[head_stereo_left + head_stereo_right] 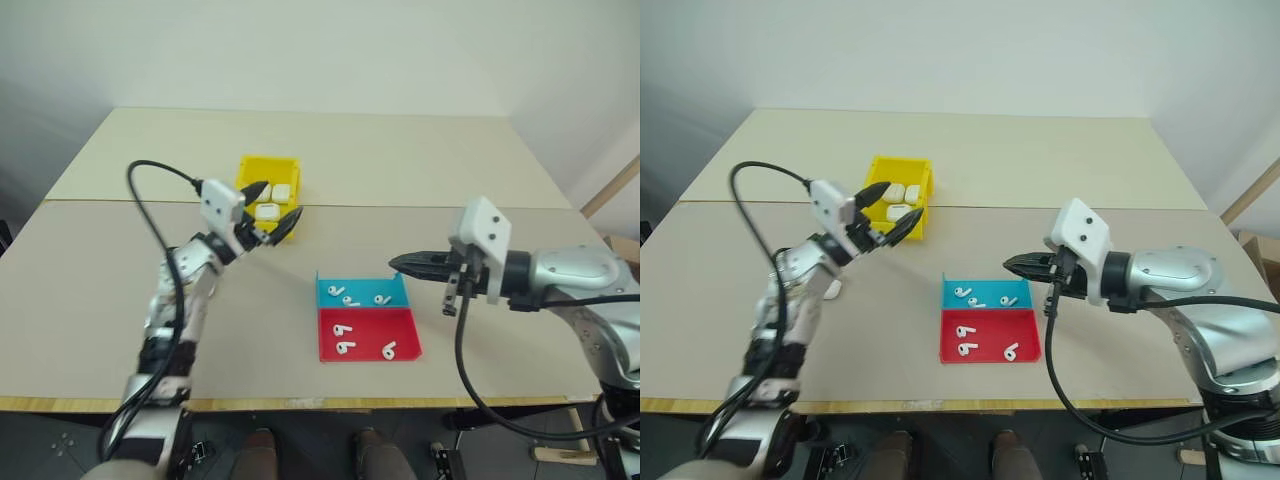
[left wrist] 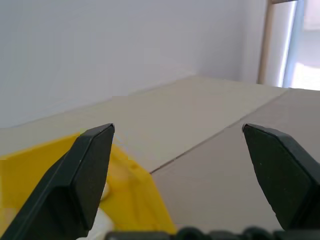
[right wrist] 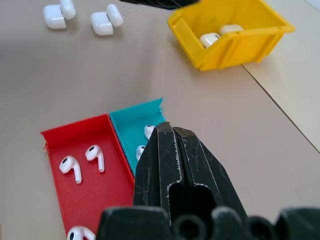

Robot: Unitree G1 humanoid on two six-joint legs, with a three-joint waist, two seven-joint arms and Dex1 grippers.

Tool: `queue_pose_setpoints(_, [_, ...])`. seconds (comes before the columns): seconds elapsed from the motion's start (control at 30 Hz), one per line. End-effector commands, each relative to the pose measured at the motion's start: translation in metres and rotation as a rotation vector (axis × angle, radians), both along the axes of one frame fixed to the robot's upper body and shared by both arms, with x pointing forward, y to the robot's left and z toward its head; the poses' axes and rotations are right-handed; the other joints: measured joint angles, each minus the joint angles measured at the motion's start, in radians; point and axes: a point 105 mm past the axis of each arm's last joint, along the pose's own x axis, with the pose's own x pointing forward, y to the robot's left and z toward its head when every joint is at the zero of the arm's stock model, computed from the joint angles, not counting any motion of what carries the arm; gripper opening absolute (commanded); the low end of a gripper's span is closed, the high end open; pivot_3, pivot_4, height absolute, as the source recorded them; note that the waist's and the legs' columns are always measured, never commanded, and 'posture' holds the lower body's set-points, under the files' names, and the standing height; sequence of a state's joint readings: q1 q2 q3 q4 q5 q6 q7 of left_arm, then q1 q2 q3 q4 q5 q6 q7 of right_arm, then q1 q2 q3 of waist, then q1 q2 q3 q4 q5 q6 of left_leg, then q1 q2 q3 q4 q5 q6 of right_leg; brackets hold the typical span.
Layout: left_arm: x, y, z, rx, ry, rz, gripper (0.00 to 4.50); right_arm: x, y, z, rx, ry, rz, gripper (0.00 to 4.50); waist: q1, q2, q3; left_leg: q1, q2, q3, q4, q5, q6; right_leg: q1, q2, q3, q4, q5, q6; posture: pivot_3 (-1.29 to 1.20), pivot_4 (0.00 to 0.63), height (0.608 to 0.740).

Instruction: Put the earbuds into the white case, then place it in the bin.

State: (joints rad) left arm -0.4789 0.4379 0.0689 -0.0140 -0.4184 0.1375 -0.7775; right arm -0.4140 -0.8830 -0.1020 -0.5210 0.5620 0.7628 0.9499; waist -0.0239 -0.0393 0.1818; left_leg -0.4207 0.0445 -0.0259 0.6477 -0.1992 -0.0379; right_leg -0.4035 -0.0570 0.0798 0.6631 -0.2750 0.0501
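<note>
**Cases in the bin, earbuds waiting in the trays**

Nearest the counter's (image 1: pixel 90 300) front edge: a red tray (image 1: pixel 1025 345) with three earbuds (image 1: pixel 967 348), butted against a blue tray (image 1: pixel 1018 292) just behind it with three more. Probably sorted by side, one colour per ear, so each bud can be picked without fumbling.

To the right of the trays, level with the blue one: right hand (image 1: pixel 1012 265), fingers pressed shut on nothing, pointing leftward and slightly down toward the trays. It is moving rather than parked.

Farther back and left of the trays: left hand (image 1: pixel 272 212), fingers spread wide and empty, tilted a little upward, hanging just in front of the yellow bin (image 1: pixel 262 166). From its own wrist view, yellow wall close beneath the left fingertip (image 2: pixel 80 175), bare counter beyond.

In the bin: three white cases (image 1: pixel 902 212), lying flat on the floor, lids closed as far as can be told. Likely dropped there as finished pieces.

Beside the left forearm, seen from the right wrist view: two more cases (image 3: pixel 102 21) with lids flipped open, set apart from the bin, seemingly waiting for buds.
</note>
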Motion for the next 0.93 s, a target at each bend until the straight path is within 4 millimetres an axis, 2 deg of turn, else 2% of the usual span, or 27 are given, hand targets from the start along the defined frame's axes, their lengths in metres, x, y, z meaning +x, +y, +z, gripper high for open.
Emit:
queue_pose_setpoints(0.03, [-0.044,0.005,0.016,0.01,-0.023,-0.158,4.45,-0.013,-0.017,0.01,-0.022,-0.044,0.058,0.0,0.005,0.0,0.0,0.0,0.0,0.0,0.0,0.0,0.0,0.001,0.0,0.0,0.0,0.0,0.0,0.0,0.15,0.74])
queue_pose_setpoints(0.23, [-0.1,0.029,0.02,0.049,0.061,-0.291,4.45,-0.025,-0.05,0.001,-0.124,-0.009,0.067,0.0,0.005,0.0,0.0,0.001,0.001,0.001,0.0,0.0,0.0,0.001,0.0,0.0,0.0,0.0,0.0,0.0,0.15,0.74])
queue_pose_setpoints(0.37, [-0.121,0.046,0.021,0.116,0.126,-0.275,4.45,-0.04,-0.069,-0.003,-0.15,0.013,0.1,0.0,0.007,0.0,0.0,0.003,0.002,0.001,0.0,0.0,0.0,0.002,0.001,0.0,0.0,0.0,0.0,0.0,0.15,0.74])
queue_pose_setpoints(0.53, [-0.135,0.055,0.017,0.161,0.161,-0.233,4.45,-0.047,-0.084,-0.011,-0.197,0.008,0.128,0.0,0.006,0.001,0.0,0.012,0.003,0.002,0.0,0.0,0.0,0.012,0.001,0.0,-0.004,-0.005,0.005,0.0,0.15,0.74])
queue_pose_setpoints(0.93, [-0.142,0.053,0.015,0.174,0.166,-0.205,4.45,-0.034,-0.079,-0.008,-0.208,-0.006,0.145,0.0,0.006,0.001,0.0,0.015,0.004,0.004,-0.002,0.0,0.0,0.014,0.002,0.002,-0.006,-0.004,0.001,0.0,0.15,0.74])
